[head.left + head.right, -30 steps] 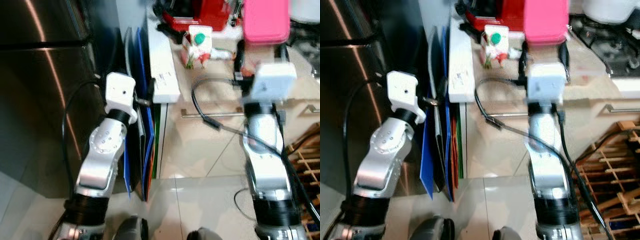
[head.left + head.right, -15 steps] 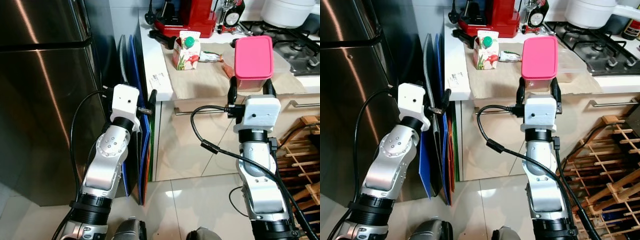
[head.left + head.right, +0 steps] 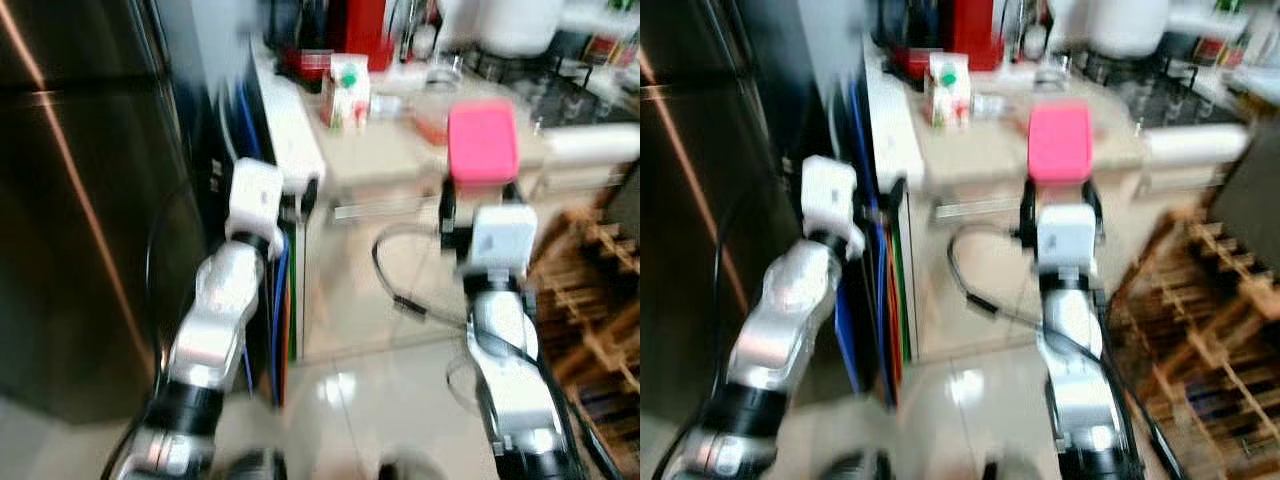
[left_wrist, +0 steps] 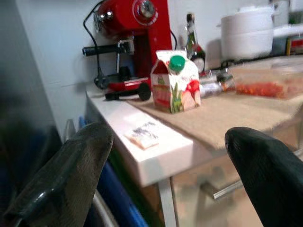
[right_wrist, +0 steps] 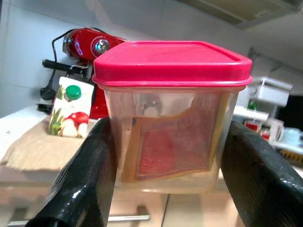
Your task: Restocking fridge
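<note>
Carrying a pink-lidded container [image 3: 483, 143], the right gripper [image 3: 480, 200] is holding it up in front of the robot in the blurred left eye view, short of the counter [image 3: 300, 150] and level with its edge. The fridge [image 3: 80, 200], dark steel, is standing shut on the robot's left, so the restocking looks barely begun: one item is in hand and nothing is inside yet, with the door still to be opened.

Turning to the right eye view, the same scene is showing, equally smeared; the left gripper [image 3: 887, 200] is hovering beside the counter's end, near some blue boards [image 3: 862, 250] leaning between fridge and cabinet. A juice carton [image 3: 948, 90] is waiting on the counter, likely another item to be stocked.

In the left wrist view, the left gripper's fingers [image 4: 66, 175] are spread wide apart with nothing between them; beyond them the carton with its green cap is standing upright on a beige mat [image 4: 236, 113], a red machine [image 4: 137, 33] behind it, and a shallow clear tub [image 4: 267, 82] is holding something red.

In the right wrist view, both black fingers [image 5: 85, 179] are pressing the clear container's sides, clamped on it. Its lid is sealed; inside, a reddish slab is leaning at a tilt, too hazy to identify.
</note>
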Tool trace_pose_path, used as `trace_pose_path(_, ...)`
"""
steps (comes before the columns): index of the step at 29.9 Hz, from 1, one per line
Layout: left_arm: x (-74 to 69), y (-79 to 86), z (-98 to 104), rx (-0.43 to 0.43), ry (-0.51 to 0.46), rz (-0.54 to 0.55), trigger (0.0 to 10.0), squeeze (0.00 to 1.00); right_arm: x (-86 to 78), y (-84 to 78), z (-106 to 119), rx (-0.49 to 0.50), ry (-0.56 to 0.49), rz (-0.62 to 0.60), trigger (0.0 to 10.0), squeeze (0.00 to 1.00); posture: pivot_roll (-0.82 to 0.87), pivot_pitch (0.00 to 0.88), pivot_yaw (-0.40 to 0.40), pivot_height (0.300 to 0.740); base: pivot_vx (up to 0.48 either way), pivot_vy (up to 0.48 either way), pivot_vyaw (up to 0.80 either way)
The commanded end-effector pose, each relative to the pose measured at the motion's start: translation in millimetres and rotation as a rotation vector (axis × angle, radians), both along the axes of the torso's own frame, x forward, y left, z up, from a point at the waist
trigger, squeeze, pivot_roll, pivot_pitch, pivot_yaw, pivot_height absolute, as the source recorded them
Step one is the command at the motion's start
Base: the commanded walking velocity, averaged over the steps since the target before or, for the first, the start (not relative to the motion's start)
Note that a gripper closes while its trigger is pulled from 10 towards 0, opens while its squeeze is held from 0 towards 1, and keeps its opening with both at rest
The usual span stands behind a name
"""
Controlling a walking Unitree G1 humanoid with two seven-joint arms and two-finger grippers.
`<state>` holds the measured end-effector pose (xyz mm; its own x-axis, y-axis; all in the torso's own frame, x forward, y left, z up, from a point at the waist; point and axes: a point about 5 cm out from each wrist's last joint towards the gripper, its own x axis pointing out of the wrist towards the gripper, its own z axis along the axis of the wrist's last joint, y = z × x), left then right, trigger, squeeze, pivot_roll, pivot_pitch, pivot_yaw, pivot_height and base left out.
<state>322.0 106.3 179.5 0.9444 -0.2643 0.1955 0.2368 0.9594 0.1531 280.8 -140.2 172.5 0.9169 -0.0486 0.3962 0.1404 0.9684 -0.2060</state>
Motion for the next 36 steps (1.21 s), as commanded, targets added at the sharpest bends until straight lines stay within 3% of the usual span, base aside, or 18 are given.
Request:
trace_pose_path(1,0.5,-3.4,4.4,0.007,-0.017,-0.023,10.0,0.00,1.5,-2.6,-1.6,0.000,0.018,-0.009,0.0,0.00,0.04,0.037,0.034,0.710,0.000,-0.480,0.00)
trace_pose_path(26,-2.8,-6.1,1.5,-0.034,-0.002,-0.063,10.0,0.00,3.1,-6.9,-8.2,-0.009,0.058,-0.013,0.0,0.00,0.03,0.041,0.035,0.710,0.000,-0.480,0.00)
trace_pose_path(29,-2.1,-5.6,0.0,-0.072,0.016,-0.061,10.0,0.00,2.9,-7.2,-9.0,-0.006,0.062,-0.013,0.0,0.00,0.03,0.039,0.033,0.710,0.000,0.000,0.00)
trace_pose_path(36,1.8,-4.2,-4.3,-0.058,0.049,-0.028,10.0,0.00,4.6,-9.3,-9.3,-0.002,0.068,-0.013,0.0,0.00,0.03,0.033,0.031,0.710,0.000,0.000,0.00)
